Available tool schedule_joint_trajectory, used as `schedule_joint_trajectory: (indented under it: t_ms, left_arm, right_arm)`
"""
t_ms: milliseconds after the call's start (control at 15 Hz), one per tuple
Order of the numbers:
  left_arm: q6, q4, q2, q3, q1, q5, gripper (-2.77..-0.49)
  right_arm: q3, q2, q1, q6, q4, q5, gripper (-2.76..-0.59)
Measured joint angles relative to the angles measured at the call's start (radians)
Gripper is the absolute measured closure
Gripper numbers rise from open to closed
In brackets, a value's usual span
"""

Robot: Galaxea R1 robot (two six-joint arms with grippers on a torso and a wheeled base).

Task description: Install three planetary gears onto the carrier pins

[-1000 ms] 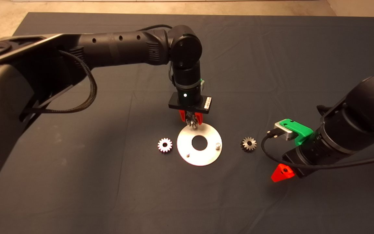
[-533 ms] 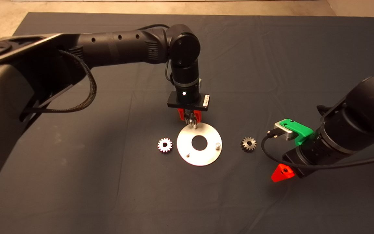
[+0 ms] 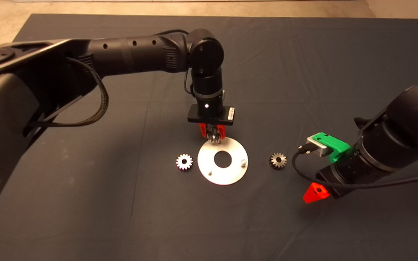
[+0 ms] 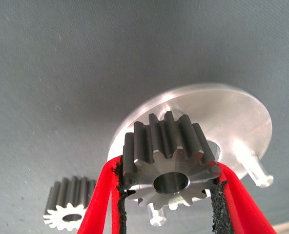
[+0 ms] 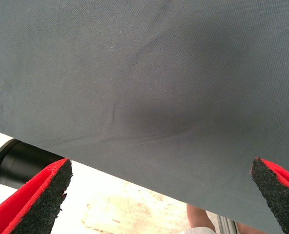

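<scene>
My left gripper [image 3: 213,136] is shut on one planetary gear [image 4: 168,161], holding it upright, its hole running up and down, just above the far rim of the silver disc [image 3: 230,174]. Two carrier pins [image 3: 243,162] [image 3: 210,173] stand bare on the disc, and they also show in the left wrist view as pins [image 4: 259,170] [image 4: 156,217] beyond the held gear. A second gear [image 3: 184,161] lies on the mat left of the disc and a third gear [image 3: 277,160] lies to its right. My right gripper [image 5: 159,195] is parked open at the lower right, with one red finger [image 3: 312,192] showing.
The dark mat [image 3: 122,203] covers the table, with floor beyond its far edge. The left arm's black cable [image 3: 96,105] loops above the mat's left side. A person's leg [image 5: 200,222] shows past the mat's edge in the right wrist view.
The left gripper with its gear has stayed in almost the same place over the disc's far rim. The right arm, disc and loose gears have not moved.
</scene>
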Motion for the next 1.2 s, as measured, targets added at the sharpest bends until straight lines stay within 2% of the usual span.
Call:
schedule_joint_trajectory:
  t_ms: [667, 800, 867, 1067, 1200]
  left_arm:
    - [-0.008, -0.009, 0.000, -0.020, 0.000, -0.003, -0.81]
    - [-0.028, -0.009, 0.001, -0.020, 0.000, -0.005, -0.81]
    - [-0.030, -0.009, 0.002, -0.020, 0.000, -0.009, -0.81]
    - [-0.031, -0.010, 0.002, -0.019, 0.000, -0.037, -0.81]
    - [-0.031, -0.011, 0.003, -0.017, 0.002, -0.045, -0.81]
  right_arm:
    - [0.000, 0.000, 0.000, 0.000, 0.002, 0.000, -2.73]
    - [0.000, 0.000, 0.000, 0.000, 0.002, 0.000, -2.73]
    - [0.000, 0.000, 0.000, 0.000, 0.002, 0.000, -2.73]
    - [0.000, 0.000, 0.000, 0.000, 0.002, 0.000, -2.73]
    - [0.000, 0.000, 0.000, 0.000, 0.002, 0.000, -2.73]
